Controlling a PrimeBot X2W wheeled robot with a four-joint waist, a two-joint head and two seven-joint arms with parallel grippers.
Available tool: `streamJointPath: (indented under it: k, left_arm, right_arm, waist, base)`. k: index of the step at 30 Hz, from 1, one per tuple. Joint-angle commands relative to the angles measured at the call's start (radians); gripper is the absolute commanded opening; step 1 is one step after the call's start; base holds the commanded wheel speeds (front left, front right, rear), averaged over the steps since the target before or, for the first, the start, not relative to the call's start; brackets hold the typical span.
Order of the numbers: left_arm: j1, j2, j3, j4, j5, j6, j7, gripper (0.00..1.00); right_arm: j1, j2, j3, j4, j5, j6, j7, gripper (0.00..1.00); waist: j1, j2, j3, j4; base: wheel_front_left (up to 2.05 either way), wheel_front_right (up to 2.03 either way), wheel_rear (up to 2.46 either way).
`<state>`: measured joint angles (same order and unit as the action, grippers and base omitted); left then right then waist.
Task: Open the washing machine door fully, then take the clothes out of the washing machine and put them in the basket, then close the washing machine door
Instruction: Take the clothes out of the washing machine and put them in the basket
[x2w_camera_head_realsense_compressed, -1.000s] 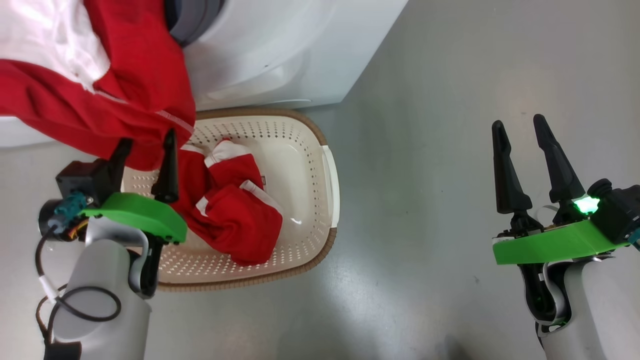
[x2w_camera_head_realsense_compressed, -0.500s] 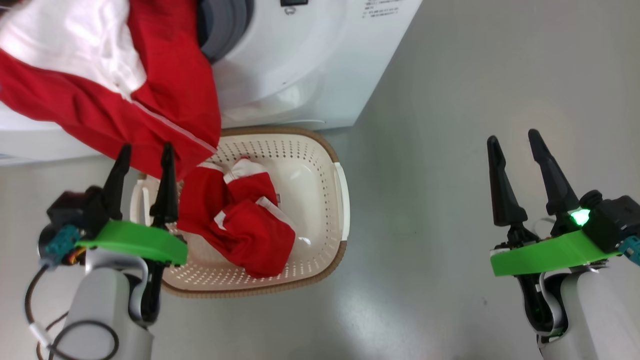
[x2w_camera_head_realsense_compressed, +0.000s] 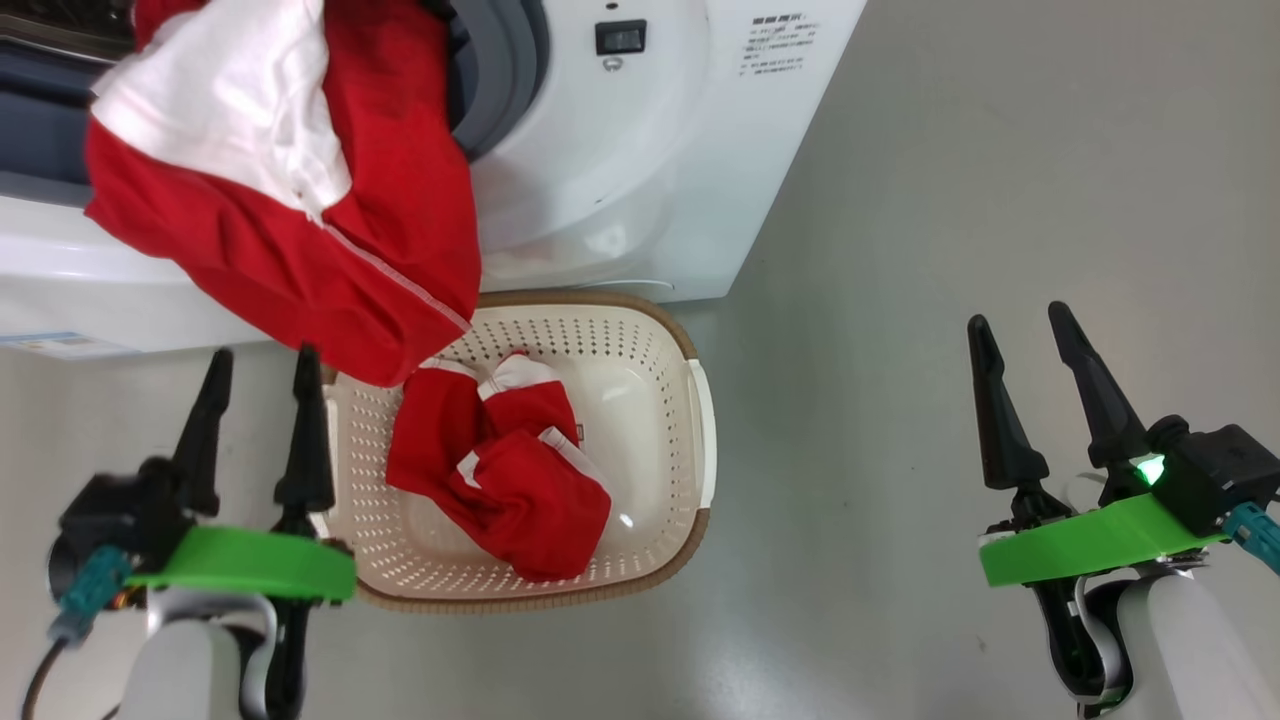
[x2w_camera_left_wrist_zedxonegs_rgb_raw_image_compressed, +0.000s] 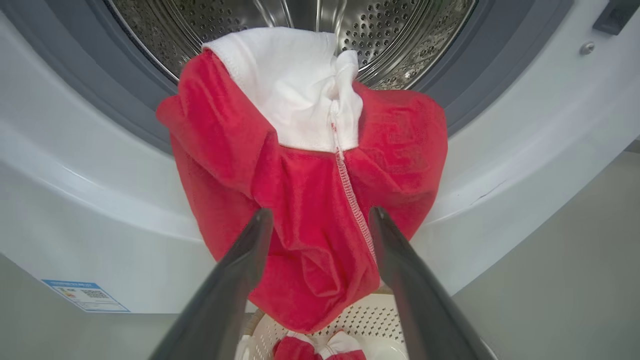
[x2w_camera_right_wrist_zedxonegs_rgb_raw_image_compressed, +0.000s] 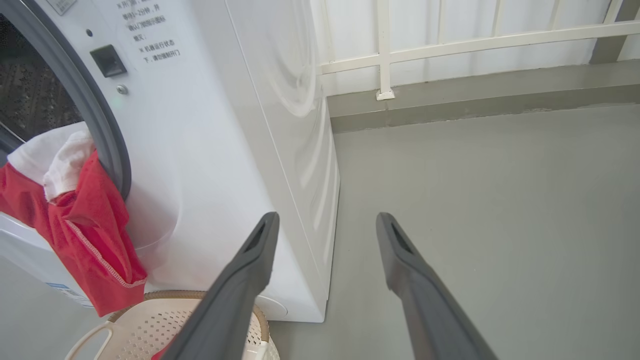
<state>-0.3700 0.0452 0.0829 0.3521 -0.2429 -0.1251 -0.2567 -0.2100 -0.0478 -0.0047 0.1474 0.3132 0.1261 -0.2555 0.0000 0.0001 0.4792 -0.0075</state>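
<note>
Head view: the washing machine (x2w_camera_head_realsense_compressed: 640, 180) stands on the grey floor (x2w_camera_head_realsense_compressed: 950, 200) with its drum opening uncovered. One of the clothes (x2w_camera_head_realsense_compressed: 330, 230), a red garment with a white panel, hangs out of the opening over the grey gasket (x2w_camera_head_realsense_compressed: 500, 70) and down the white front. Its lowest fold dangles over the far left corner of the basket (x2w_camera_head_realsense_compressed: 700, 420). The basket sits on the floor just in front of the machine's base, and more red and white clothes lie crumpled in its middle, reaching toward its near edge.

The left gripper (x2w_camera_head_realsense_compressed: 263, 352) hovers by the basket's left edge, fingers spread and holding nothing, its tips just below the hanging garment. The right gripper (x2w_camera_head_realsense_compressed: 1016, 315) is well apart over bare floor, also spread and holding nothing.

In the left wrist view the perforated steel drum (x2w_camera_left_wrist_zedxonegs_rgb_raw_image_compressed: 380, 30) shows behind the garment, and a blue label (x2w_camera_left_wrist_zedxonegs_rgb_raw_image_compressed: 85, 295) sits low on the machine's front.
</note>
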Motion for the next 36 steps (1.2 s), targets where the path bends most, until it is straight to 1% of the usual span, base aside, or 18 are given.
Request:
streamJointPath:
  k: [1, 6, 12, 17, 22, 29, 36]
  left_arm:
    - [0.041, 0.014, 0.04, -0.039, 0.015, -0.006, -0.005, 1.0]
    - [0.1, 0.008, 0.066, -0.092, 0.018, -0.006, -0.005, 1.0]
    - [0.105, 0.006, 0.071, -0.115, 0.019, -0.006, -0.005, 1.0]
    - [0.07, 0.005, 0.062, -0.131, 0.022, -0.006, -0.005, 1.0]
    - [-0.017, 0.007, 0.033, -0.124, 0.024, -0.006, -0.005, 1.0]
    - [-0.202, 0.062, -0.01, -0.002, 0.01, -0.006, -0.005, 1.0]
    - [-0.406, 0.12, -0.067, 0.203, 0.001, -0.006, -0.005, 1.0]
  right_arm:
    - [0.016, -0.002, 0.021, -0.02, -0.009, 0.005, -0.006, 1.0]
    - [0.021, -0.002, 0.018, -0.021, -0.007, 0.005, -0.006, 1.0]
    - [0.02, -0.002, 0.019, -0.025, -0.006, 0.005, -0.006, 1.0]
    - [0.013, -0.002, 0.016, -0.026, -0.005, 0.005, -0.006, 1.0]
    - [0.006, -0.002, 0.012, -0.028, -0.006, 0.005, -0.006, 1.0]
    - [-0.013, -0.002, 0.018, -0.027, -0.003, 0.005, -0.006, 1.0]
    - [-0.034, -0.002, 0.03, -0.029, 0.007, 0.005, -0.006, 1.0]
  waist:
    - [0.0, -0.0001, -0.007, 0.002]
    - [0.0, -0.0001, -0.011, 0.003]
    - [0.0, -0.0001, -0.004, 0.005]
    - [0.0, -0.0001, 0.006, 0.007]
    - [0.0, -0.0001, 0.02, 0.012]
    - [0.0, -0.0001, 0.044, 0.002]
    - [0.0, -0.0001, 0.07, -0.02]
  base:
    - [0.0, 0.0, 0.0]
    - [0.0, 0.0, 0.0]
    - [0.0, 0.0, 0.0]
    - [0.0, 0.0, 0.0]
    - [0.0, 0.0, 0.0]
    - [0.0, 0.0, 0.0]
    - [0.0, 0.0, 0.0]
